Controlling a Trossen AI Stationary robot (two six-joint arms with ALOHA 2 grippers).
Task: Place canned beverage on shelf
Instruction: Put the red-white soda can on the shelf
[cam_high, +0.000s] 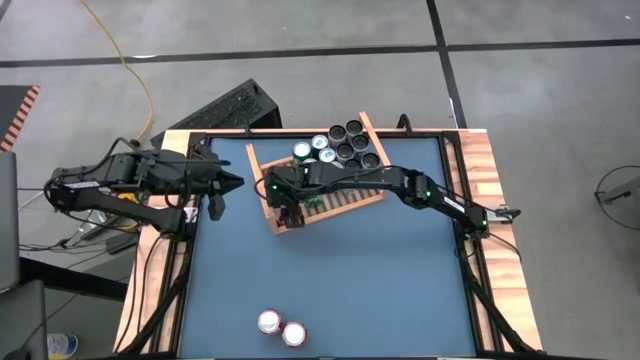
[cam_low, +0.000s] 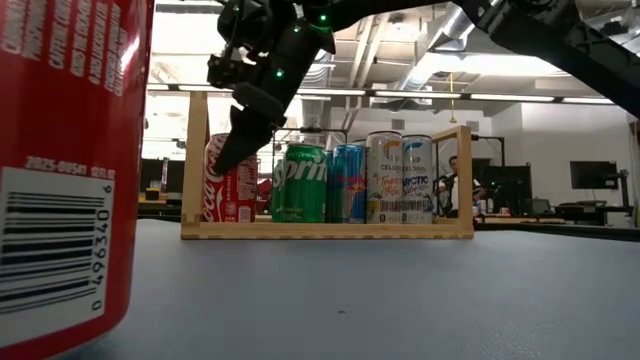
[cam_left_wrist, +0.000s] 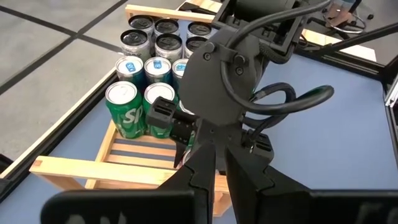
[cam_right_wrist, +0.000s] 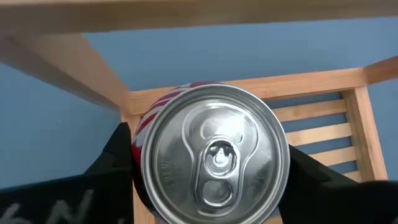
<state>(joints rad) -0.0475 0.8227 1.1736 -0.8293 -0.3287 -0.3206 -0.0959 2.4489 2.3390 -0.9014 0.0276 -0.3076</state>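
The wooden shelf (cam_high: 330, 200) lies slantwise on the blue table and holds several cans (cam_high: 340, 145) at its far right end, among them a green can (cam_left_wrist: 124, 109). My right gripper (cam_high: 291, 208) reaches into the shelf's near left corner, closing on a red cola can (cam_low: 226, 190) that stands upright beside the green can (cam_low: 300, 185). My left gripper (cam_high: 235, 183) is shut and empty, hovering left of the shelf; it also shows in its wrist view (cam_left_wrist: 214, 177). My right gripper has the red cola can between its two fingers, which come from above and point down, one finger (cam_right_wrist: 115, 165) on each side of the can's wall just below the silver top (cam_right_wrist: 214, 162). The can is upright, its lower end level with the shelf's base (cam_low: 230, 220).
Two more cans (cam_high: 281, 327) stand near the table's near edge; one looms red at the left of the low view (cam_low: 60, 160). Wooden rails (cam_high: 495, 200) border the table. A black keyboard-like object (cam_high: 225, 108) lies beyond the far left corner.
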